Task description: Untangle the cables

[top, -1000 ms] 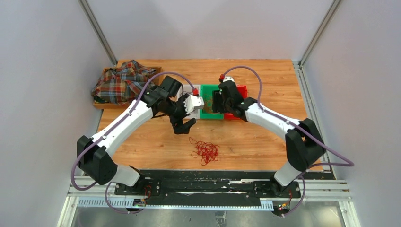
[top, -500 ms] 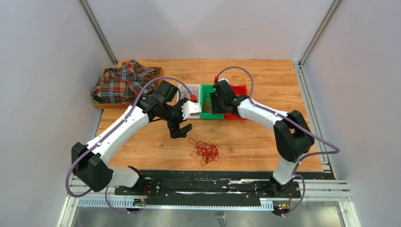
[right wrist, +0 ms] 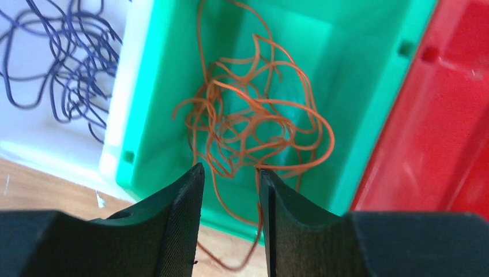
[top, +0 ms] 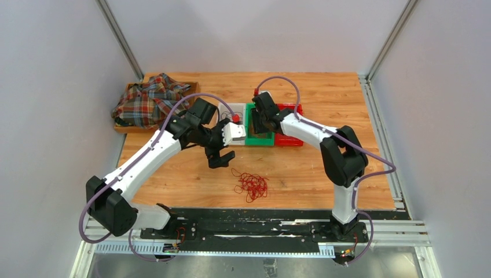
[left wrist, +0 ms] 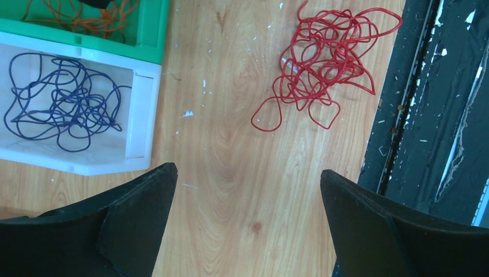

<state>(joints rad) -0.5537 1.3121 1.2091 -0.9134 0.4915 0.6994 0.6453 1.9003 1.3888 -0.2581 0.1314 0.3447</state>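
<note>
The sorting is nearly done, by the look of it. The thin orange-brown wire clump (right wrist: pixel 254 130) lies inside the green plastic bin (right wrist: pixel 357 115). The thin dark blue wire tangle (left wrist: pixel 57 104) lies in the white plastic bin (left wrist: pixel 141 115) that touches the green bin's left side. The red plastic bin (right wrist: pixel 455 115) on the green bin's right side looks bare in the part that shows.

The thin red wire clump (left wrist: pixel 326 57) lies loose on the wooden desk (left wrist: pixel 230 144), on the near side of the green bin and well apart from it.

The right gripper (right wrist: pixel 230 173) hangs over the green bin's near wall. Its jaws are drawn close, though a gap shows between them. One orange strand runs along an inner finger face, and it does not look pinched.

The left gripper (left wrist: pixel 248 173) hovers over bare desk in front of the white bin, to the left of the red clump, spread wide and holding nothing.

The next move probably falls to the left arm. It needs to drop onto the red clump, close on enough strands to lift it whole, and carry it past the green bin to the red one. The right gripper should first clear the orange strand so it drags nothing out.
</note>
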